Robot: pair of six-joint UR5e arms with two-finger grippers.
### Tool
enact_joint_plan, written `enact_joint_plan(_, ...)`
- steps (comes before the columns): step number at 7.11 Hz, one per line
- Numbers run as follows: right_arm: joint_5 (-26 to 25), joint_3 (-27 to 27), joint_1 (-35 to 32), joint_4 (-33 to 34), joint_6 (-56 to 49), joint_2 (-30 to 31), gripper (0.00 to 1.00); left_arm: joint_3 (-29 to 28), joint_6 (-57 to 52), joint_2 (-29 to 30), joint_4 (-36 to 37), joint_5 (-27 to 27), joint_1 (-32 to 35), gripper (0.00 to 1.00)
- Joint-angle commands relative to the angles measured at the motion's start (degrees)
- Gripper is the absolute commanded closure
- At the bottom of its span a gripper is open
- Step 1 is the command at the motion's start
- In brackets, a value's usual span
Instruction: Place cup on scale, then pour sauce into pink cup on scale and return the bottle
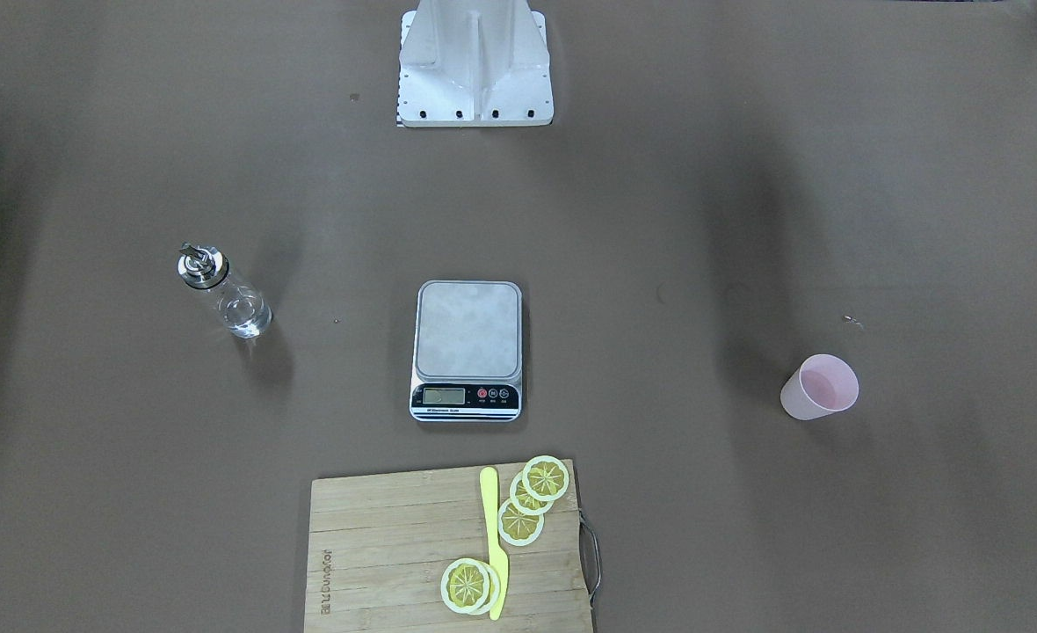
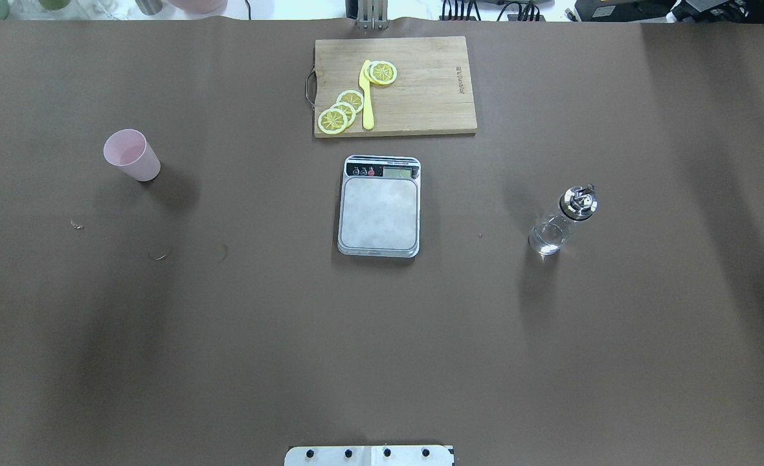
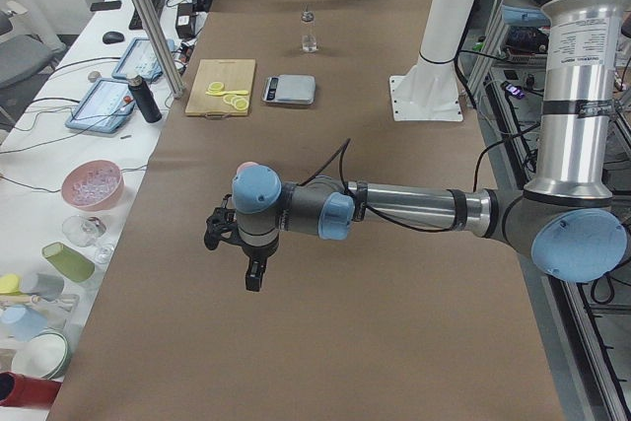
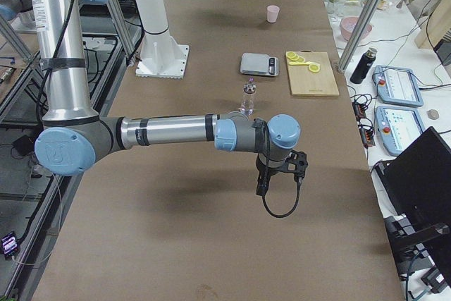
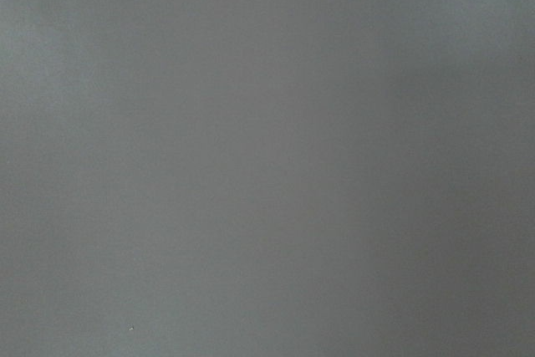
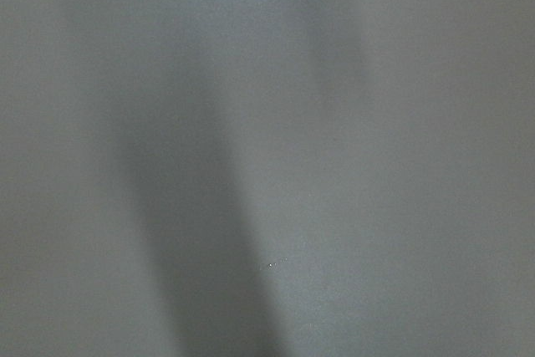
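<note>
In the left view the cup (image 3: 247,166) is mostly hidden behind the left arm (image 3: 414,206), in the front view the board (image 1: 378,545) is cut off at the bottom, and the numbers on the scale (image 1: 467,332) are too small.

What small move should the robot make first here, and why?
Probably swing the left tool toward the cup. The cup stands upright on the table on the robot's left, apart from the scale, whose platform is bare, so the first step is not yet done. The bottle stands on the right with no tool near it.
</note>
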State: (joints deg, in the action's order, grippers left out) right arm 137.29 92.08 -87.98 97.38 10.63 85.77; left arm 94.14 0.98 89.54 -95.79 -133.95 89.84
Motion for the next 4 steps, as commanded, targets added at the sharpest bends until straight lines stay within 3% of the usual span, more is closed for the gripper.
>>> enact_joint_plan(1,0.0,0.1,-0.1,0.0,0.0,0.0,0.0,-0.6,0.3,0.6,-0.4,1.0,0.1,0.01)
enact_joint_plan(4,0.0,0.3,-0.1,-0.1,-0.1,-0.3,0.0,-1.4,-0.2,0.5,-0.4,2.1,0.0,0.01)
